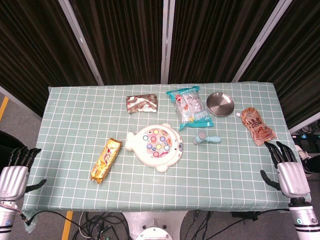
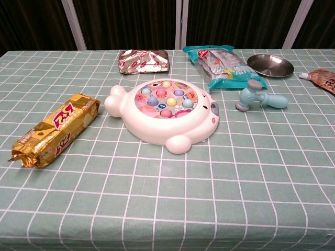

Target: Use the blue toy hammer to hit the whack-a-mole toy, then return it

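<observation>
Gold snack bag nearest; blue toy hammer [image 2: 260,99] flat, handle pointing right.

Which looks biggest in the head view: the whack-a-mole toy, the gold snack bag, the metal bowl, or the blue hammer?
1. whack-a-mole toy
2. gold snack bag
3. metal bowl and blue toy hammer look close in size; the bowl covers more area, but I would not rank them firmly.

A lab-like test booth: dark curtain panels [image 1: 130,35] behind a checked-cloth table [image 1: 75,115], loose cables [image 1: 90,222] below.
</observation>
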Robot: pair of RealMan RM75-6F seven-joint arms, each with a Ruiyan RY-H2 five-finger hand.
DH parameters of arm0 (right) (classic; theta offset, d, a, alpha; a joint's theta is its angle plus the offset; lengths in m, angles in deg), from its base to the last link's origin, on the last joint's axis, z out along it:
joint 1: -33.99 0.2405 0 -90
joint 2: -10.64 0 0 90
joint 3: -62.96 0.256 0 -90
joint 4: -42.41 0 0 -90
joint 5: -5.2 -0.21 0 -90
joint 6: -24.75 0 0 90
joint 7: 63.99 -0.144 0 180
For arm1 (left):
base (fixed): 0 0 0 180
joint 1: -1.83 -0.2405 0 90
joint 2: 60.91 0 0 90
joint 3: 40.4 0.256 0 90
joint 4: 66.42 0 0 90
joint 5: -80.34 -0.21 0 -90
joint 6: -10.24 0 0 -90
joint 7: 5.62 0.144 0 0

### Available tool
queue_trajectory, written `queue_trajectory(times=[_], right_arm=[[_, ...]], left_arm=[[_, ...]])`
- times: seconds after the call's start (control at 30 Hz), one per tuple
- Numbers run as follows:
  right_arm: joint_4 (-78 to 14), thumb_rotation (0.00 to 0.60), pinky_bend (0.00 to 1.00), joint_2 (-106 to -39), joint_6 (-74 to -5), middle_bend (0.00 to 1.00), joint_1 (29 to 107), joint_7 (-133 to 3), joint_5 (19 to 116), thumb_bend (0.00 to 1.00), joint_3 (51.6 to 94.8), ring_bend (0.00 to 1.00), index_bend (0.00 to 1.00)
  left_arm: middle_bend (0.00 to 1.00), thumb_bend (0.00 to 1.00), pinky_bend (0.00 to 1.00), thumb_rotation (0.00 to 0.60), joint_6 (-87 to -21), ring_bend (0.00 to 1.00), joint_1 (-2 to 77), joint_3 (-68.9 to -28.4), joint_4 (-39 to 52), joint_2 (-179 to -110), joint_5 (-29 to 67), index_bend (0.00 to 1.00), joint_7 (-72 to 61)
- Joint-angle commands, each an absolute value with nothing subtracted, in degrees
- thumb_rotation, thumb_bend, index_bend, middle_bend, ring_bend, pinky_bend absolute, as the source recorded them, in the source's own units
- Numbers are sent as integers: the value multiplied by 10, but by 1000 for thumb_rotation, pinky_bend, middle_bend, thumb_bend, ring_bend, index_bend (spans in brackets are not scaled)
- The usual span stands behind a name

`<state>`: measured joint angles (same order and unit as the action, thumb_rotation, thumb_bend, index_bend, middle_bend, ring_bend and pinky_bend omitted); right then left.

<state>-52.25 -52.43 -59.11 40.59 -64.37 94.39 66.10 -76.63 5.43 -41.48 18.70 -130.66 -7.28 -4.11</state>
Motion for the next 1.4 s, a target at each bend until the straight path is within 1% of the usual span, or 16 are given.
queue_trajectory(times=[0.03, 0.3, 0.4, 0.5, 0.67, 0.83, 0.97, 1.07, 1.13, 1.3, 1.4], right_arm=[[-521, 600, 82, -525, -587, 141, 409, -646, 943, 242, 661, 0, 24], [-512, 600, 82, -529, -577, 142, 418, -654, 946, 242, 662, 0, 24], [-511, 600, 82, -530, -559, 142, 430, -655, 940, 242, 667, 0, 24], [-509, 600, 82, -532, -506, 142, 463, -657, 921, 241, 680, 0, 24], [-494, 600, 82, -548, -397, 153, 539, -655, 882, 236, 710, 0, 24], [-443, 600, 103, -594, -296, 195, 619, -656, 854, 248, 731, 9, 66], [-393, 600, 112, -640, -235, 224, 669, -650, 825, 253, 742, 37, 117], [-358, 600, 124, -672, -211, 258, 693, -654, 811, 253, 746, 72, 157], [-339, 600, 130, -688, -201, 265, 704, -660, 805, 253, 747, 74, 169], [-309, 600, 142, -712, -195, 279, 715, -669, 798, 258, 743, 81, 201], [-291, 600, 155, -724, -191, 296, 720, -677, 796, 272, 739, 95, 241]], left_arm=[[136, 0, 24, 600, -766, 47, 54, -415, 188, -1306, -72, 131, -40], [136, 0, 24, 600, -770, 47, 51, -416, 194, -1303, -69, 131, -33], [136, 0, 24, 600, -768, 48, 51, -417, 197, -1301, -65, 131, -32], [136, 0, 24, 600, -772, 48, 50, -418, 198, -1300, -66, 131, -32], [136, 0, 24, 600, -771, 48, 48, -417, 198, -1300, -64, 131, -33], [136, 0, 23, 600, -766, 47, 51, -418, 198, -1300, -62, 131, -34], [136, 0, 24, 600, -763, 48, 52, -418, 197, -1301, -62, 131, -34], [136, 0, 24, 600, -760, 47, 51, -418, 194, -1301, -57, 131, -37], [136, 0, 23, 600, -758, 47, 51, -418, 193, -1301, -55, 131, -39], [136, 0, 24, 600, -756, 47, 50, -417, 189, -1302, -53, 131, -43], [136, 0, 24, 600, -755, 48, 51, -417, 185, -1304, -54, 131, -45]])
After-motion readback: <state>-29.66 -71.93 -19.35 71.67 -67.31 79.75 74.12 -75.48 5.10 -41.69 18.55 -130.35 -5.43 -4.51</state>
